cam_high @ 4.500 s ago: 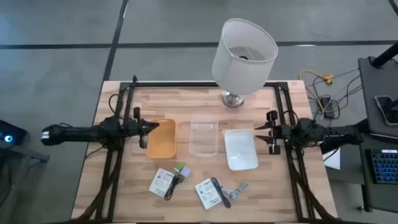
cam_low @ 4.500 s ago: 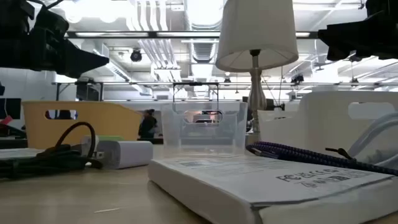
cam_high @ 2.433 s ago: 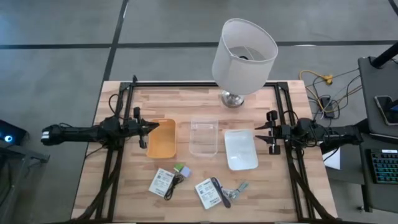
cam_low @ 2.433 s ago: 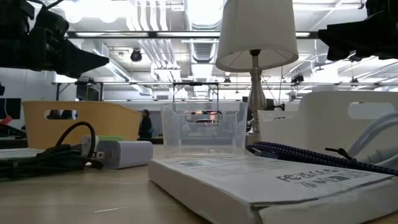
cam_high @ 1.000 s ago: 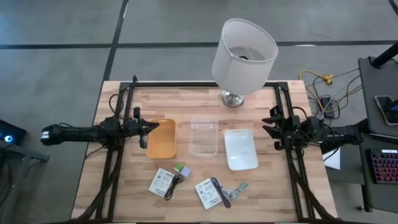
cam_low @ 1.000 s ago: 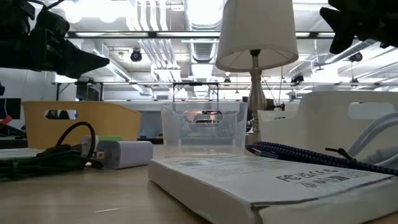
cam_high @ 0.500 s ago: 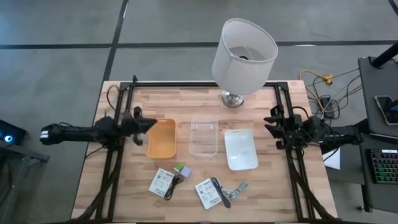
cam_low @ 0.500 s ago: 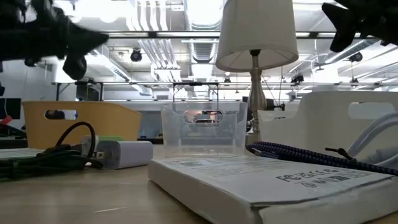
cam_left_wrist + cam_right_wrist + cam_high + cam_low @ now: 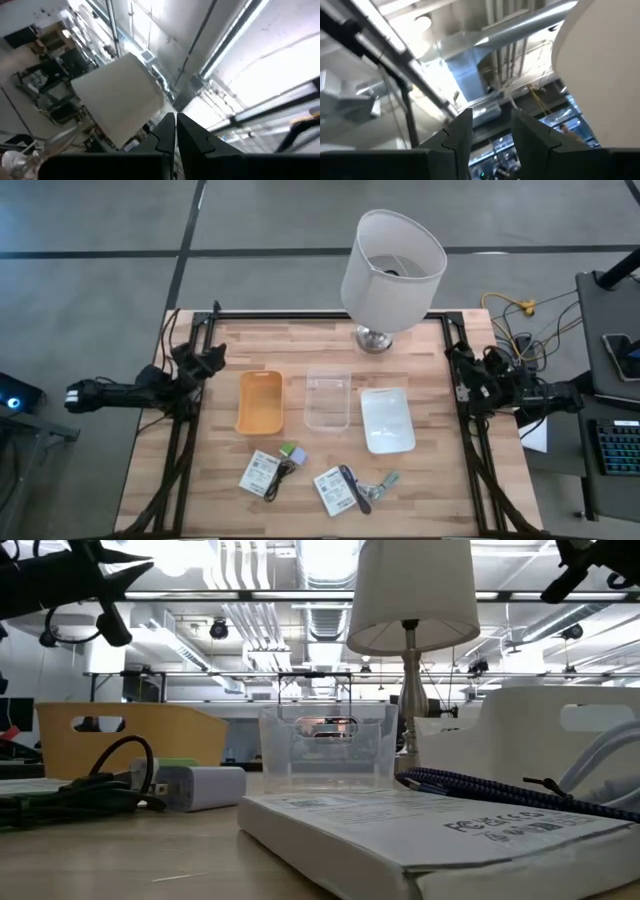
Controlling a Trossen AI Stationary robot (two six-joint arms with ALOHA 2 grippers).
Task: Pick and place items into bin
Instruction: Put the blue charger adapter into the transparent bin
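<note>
High view: both arms flank the table [image 9: 300, 340] edges.

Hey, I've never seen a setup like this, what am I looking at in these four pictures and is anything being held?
Two robot arms work at a wooden table. One picture looks straight down, one sits at tabletop height, two ride on the wrists, now aimed at the ceiling. The left end effector is shut and empty; the right end effector is partly open and empty. On the table: a lamp, an orange bin, a clear bin, a white bin, and labelled white boxes, a cable and a clip at the near edge.
</note>
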